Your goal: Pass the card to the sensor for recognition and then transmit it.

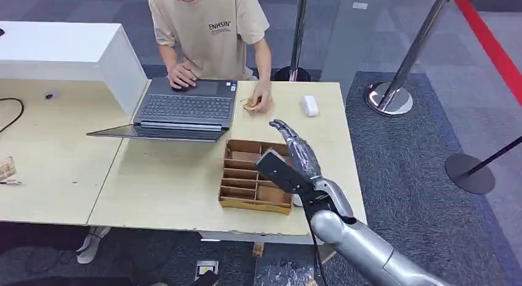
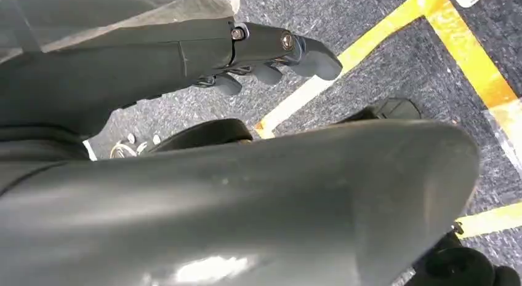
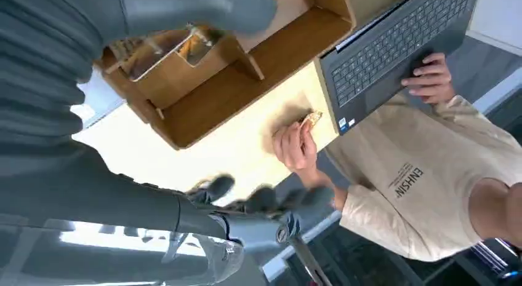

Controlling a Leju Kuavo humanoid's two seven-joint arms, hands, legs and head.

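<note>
The right hand [image 1: 294, 152] is reaching out over the wooden tray [image 1: 255, 175], fingers stretched forward and apart, grasping nothing that can be made out. The card [image 1: 250, 104] appears to be the small tan piece lying beyond the tray's far edge, just beside the laptop [image 1: 184, 107], and the person's hand [image 1: 263, 101] is resting on it; in the right wrist view that same hand [image 3: 295, 144] is covering most of the card [image 3: 311, 119]. Its long axis seems to be running roughly along the table's far edge, one end pointing toward the laptop, though too little of it is showing to be sure. Judging from this, the task is sitting at its closing step: the card is no longer in the robot's grasp. The next move is calling for the right hand to draw back, open and empty, and leave the card with the person. The left hand [image 2: 271, 55] is hanging low over the carpet, fingers loosely curled and holding nothing.
</note>
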